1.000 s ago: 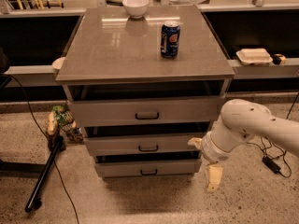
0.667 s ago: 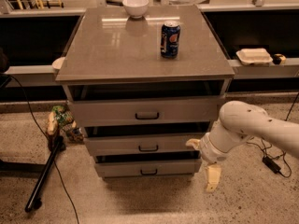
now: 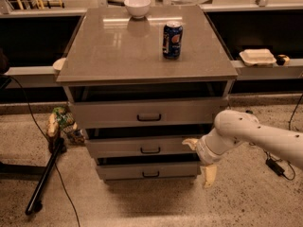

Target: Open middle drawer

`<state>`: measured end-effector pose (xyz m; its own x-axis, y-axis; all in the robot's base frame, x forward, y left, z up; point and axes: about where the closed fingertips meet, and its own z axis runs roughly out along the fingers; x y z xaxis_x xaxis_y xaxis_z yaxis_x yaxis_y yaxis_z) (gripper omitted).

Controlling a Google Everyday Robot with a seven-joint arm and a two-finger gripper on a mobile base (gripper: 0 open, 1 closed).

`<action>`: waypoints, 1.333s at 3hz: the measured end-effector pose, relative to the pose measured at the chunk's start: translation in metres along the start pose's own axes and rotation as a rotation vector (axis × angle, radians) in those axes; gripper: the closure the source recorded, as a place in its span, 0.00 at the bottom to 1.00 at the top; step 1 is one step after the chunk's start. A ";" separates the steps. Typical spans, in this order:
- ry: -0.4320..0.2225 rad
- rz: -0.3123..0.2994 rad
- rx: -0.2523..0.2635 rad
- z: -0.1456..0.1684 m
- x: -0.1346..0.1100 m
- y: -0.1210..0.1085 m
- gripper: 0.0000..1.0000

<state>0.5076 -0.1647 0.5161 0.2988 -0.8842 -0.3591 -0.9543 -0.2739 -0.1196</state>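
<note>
The grey cabinet (image 3: pixel 104 56) has three drawers stacked under its top. The middle drawer (image 3: pixel 118 147) is the mid-sized front, with a small black loop handle (image 3: pixel 150 150). It looks pushed in, with a dark gap above it. My gripper (image 3: pixel 200 159) is at the end of the white arm (image 3: pixel 255 136) that comes in from the right. It sits at the right end of the middle drawer's front. Its two pale fingers are spread apart, one (image 3: pixel 190 143) near the drawer's right edge, the other (image 3: pixel 209 175) pointing down beside the bottom drawer (image 3: pixel 123 171). It holds nothing.
A blue soda can (image 3: pixel 172 40) and a white bowl (image 3: pixel 137 6) stand on the cabinet top. A white food box (image 3: pixel 257 56) lies on the ledge at right. A black pole (image 3: pixel 45 176), a bag (image 3: pixel 60 122) and cables lie on the floor to the left.
The arm and gripper have shifted slightly left, closer to the right end of the middle drawer. The drawers have not moved.
</note>
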 end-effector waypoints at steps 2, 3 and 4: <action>0.008 -0.026 0.014 0.020 0.011 -0.012 0.00; -0.016 -0.048 0.054 0.046 0.027 -0.035 0.00; -0.037 -0.052 0.096 0.070 0.042 -0.059 0.00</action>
<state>0.5771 -0.1590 0.4430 0.3498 -0.8547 -0.3836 -0.9328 -0.2801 -0.2266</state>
